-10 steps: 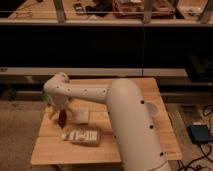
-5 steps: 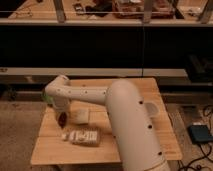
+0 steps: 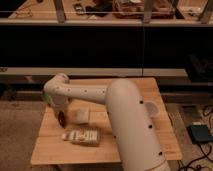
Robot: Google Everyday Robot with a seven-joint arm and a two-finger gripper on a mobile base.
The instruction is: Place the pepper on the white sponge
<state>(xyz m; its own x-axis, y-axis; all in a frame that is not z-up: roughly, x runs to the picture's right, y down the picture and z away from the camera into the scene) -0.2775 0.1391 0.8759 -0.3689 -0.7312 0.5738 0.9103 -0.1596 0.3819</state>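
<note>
Looking down past the big white arm, we find the gripper low over the left part of the wooden table, hanging from the bent wrist end of the arm. Its fingers are clenched, and the dark red shape caught between them is the pepper. The pepper sits just left of the white sponge, close beside it but not on it. We cannot tell whether the pepper's lower end touches the tabletop.

Compared with a second ago, the rounded wrist joint has barely moved, and the gripper is still low over the wood. The fingers stood partly apart then and have since drawn together. The dark red patch under the wrist is in nearly the same spot as in both earlier views.

The white sponge has not moved; it lies flat in the middle-left of the table, clear of the forearm from our angle. The clear bottle lies where it did, in front of the sponge and nearer the front edge, apart from both sponge and gripper.
</note>
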